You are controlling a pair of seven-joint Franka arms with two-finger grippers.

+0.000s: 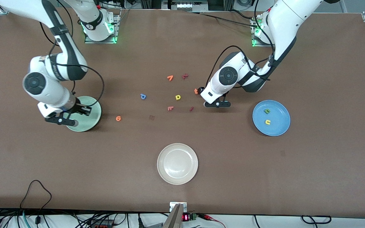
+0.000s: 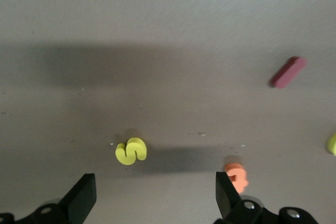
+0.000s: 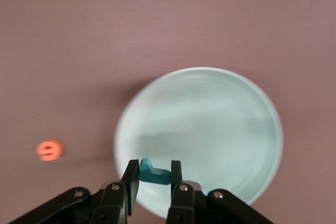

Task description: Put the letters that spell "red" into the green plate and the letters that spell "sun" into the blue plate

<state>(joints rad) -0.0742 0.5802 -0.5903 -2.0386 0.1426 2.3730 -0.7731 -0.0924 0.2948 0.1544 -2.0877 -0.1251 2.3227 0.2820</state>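
Note:
My right gripper [image 3: 155,178] [image 1: 85,110] hangs over the rim of the pale green plate [image 3: 210,124] [image 1: 94,117], shut on the teal "r" [image 3: 156,173]. The orange "6" [image 1: 118,118] [image 3: 50,150] lies on the table beside that plate, and the blue "d" [image 1: 143,96] lies toward the middle. My left gripper [image 2: 155,195] [image 1: 216,104] is open just above the table, close to the yellow "s" [image 2: 131,151], which the front view hides. The blue plate [image 1: 279,126] holds a green "n" [image 1: 267,111] and a yellow "u" [image 1: 267,122].
Loose letters lie mid-table: an orange "t" [image 1: 196,91] [image 2: 236,176] by my left gripper, a yellow "p" [image 1: 178,97], a pink "r" shape [image 1: 170,108], a maroon bar [image 1: 191,109] [image 2: 287,72], an orange "7" [image 1: 170,78]. A cream plate [image 1: 177,163] sits nearest the front camera.

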